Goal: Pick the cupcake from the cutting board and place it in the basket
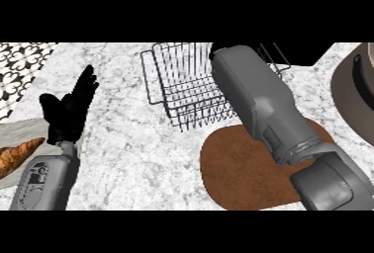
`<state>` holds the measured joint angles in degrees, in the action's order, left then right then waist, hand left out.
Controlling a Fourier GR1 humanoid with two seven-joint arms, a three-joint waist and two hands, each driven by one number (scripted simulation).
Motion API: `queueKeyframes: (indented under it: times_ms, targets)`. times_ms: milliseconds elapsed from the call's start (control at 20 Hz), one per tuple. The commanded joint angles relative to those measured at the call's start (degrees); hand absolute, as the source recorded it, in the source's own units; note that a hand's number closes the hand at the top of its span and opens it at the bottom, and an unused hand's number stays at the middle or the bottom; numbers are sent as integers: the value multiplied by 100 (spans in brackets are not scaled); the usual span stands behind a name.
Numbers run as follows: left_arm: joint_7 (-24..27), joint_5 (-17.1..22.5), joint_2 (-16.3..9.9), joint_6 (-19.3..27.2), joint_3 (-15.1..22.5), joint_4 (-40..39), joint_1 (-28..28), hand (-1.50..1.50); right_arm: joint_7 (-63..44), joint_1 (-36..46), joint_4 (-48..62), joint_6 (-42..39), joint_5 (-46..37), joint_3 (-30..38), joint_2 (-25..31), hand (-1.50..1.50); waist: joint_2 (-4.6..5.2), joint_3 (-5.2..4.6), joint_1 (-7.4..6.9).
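cupcake itself shows nowhere; the right forearm [266,106] reaches over the wire basket [175,86], its robot hand hidden, so whether it is clamped i cannot tell; the brown cutting board [234,173] lies bare; best to lower well inside the basket before letting go; the left robot hand [70,106] rests open over the bench [139,153].

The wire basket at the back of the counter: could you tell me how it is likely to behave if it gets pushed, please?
The wire basket is open wire mesh, so it is probably light for its size and stiff. It stands on smooth marble-patterned counter, so a nudge would likely slide it rather than tip it. The right forearm reaches over it; a bump there might shift it.
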<state>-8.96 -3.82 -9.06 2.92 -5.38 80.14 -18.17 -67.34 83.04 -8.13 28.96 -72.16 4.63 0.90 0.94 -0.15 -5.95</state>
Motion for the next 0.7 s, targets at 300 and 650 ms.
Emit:
queueKeyframes:
  times_ms: [300,650]
  targets:
    - [14,-33,-98,100,-153,8,289,0,-1751,-148,-784,2033,-284,63,-86,-150,-189,0,388]
    - [45,-40,-62,93,-131,-54,349,0,-1492,-787,-1047,2579,-120,122,-87,-150,-263,-3,412]
